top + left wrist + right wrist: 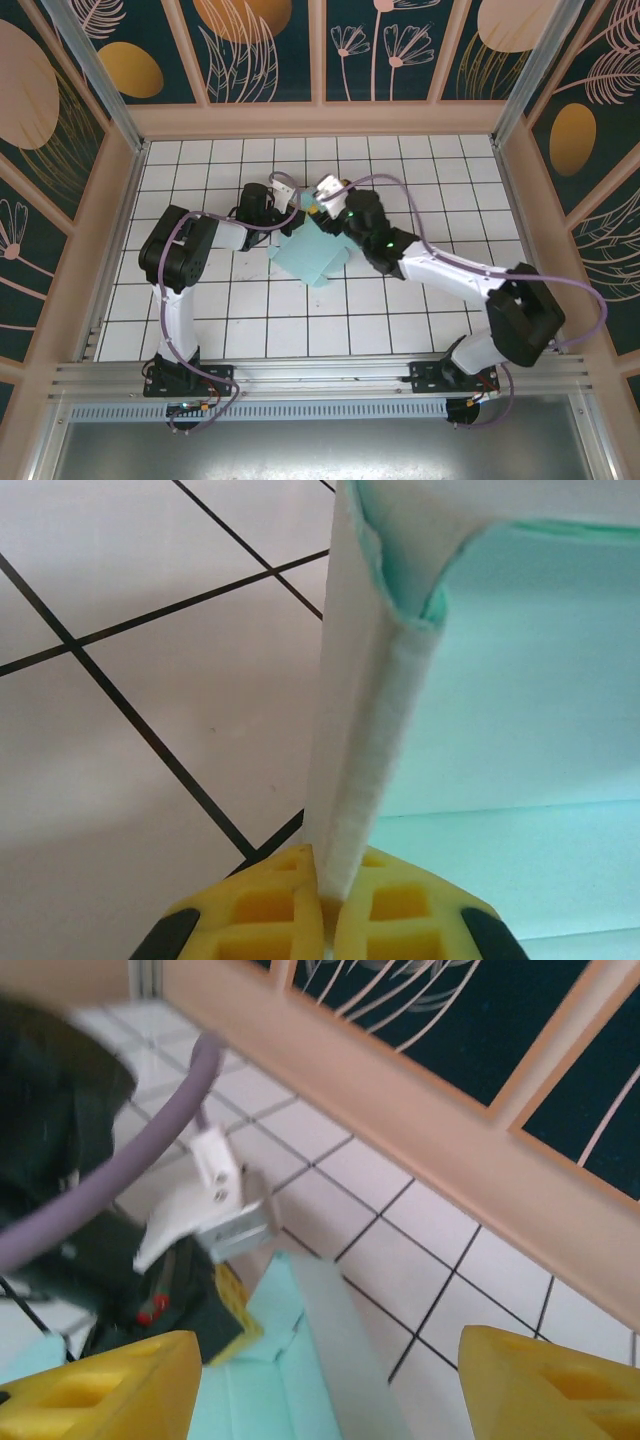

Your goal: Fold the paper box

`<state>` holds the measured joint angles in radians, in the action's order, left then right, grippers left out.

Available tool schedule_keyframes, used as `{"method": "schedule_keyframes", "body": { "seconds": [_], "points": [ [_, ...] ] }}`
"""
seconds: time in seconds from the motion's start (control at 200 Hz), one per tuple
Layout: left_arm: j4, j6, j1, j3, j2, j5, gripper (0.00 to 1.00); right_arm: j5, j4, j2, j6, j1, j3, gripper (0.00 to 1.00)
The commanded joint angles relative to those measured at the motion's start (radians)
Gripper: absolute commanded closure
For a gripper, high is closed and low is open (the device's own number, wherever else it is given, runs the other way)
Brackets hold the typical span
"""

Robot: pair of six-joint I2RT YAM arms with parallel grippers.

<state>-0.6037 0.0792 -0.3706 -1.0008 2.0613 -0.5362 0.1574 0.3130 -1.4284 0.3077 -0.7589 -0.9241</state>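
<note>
The box (312, 258) flap is pinched upright, mid table (200, 330), by the left gripper (330, 905); the right gripper (325, 1390), spread empty, seems needed for creasing.

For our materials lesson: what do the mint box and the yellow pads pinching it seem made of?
The paper box: thin matte card, apparently; the pinched flap is sheet-thin and folded over, without gloss. The left tool pads: probably moulded plastic or rubber, matte, with recessed grid cells.

paper box (312, 257) mid tiled table (200, 300), its far flap upright between left gripper (325, 912) fingers, right gripper (325, 1385) just beside, to the right
</note>
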Motion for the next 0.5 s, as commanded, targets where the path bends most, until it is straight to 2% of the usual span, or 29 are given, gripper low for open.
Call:
{"method": "schedule_keyframes", "body": {
  "seconds": [0.0,0.185,0.31,0.495],
  "points": [
    [-0.086,0.023,-0.002,0.022,-0.060,0.031,0.94,-0.204,0.039,0.059,-0.304,0.101,0.019,0.31],
    [-0.222,0.028,-0.027,0.157,-0.119,0.133,0.94,-0.336,-0.195,-0.068,-0.570,0.260,-0.156,0.33],
    [-0.245,-0.012,-0.065,0.208,-0.158,0.184,0.94,-0.501,-0.317,-0.194,-0.611,0.281,-0.277,0.32],
    [-0.249,-0.069,-0.129,0.252,-0.162,0.258,0.94,-0.656,-0.436,-0.343,-0.631,0.295,-0.386,0.33]
  ]
}}
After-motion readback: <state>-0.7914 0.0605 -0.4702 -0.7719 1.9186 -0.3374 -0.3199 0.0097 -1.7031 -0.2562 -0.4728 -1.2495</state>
